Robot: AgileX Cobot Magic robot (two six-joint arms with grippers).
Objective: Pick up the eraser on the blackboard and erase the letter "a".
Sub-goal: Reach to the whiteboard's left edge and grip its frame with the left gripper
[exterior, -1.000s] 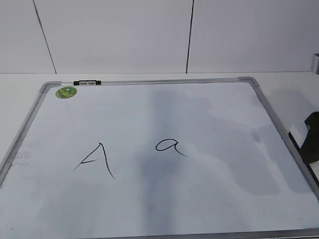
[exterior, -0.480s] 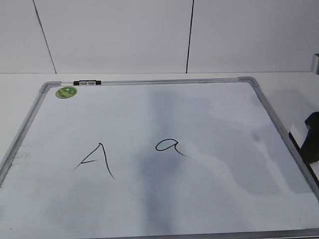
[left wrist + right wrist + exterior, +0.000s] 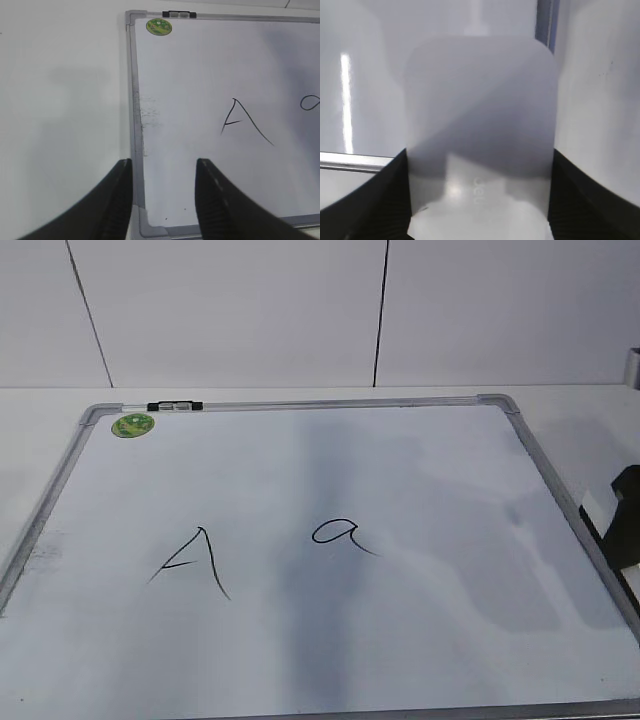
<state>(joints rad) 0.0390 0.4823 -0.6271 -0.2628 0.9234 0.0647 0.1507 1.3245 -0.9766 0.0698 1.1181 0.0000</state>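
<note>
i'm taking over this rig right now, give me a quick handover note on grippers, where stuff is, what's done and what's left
Right gripper: shut on the eraser, which sits between its fingers; in the exterior view it shows only at the right edge, by the frame.
Left gripper: open, empty, above the near left corner of the blackboard.
The letter "a" is intact near the board's middle, right of the capital "A". A small clip sits on the far frame beside the green sticker.
Done: eraser gripped.
Left: carry it to the "a" and wipe it, sparing the "A".
</note>
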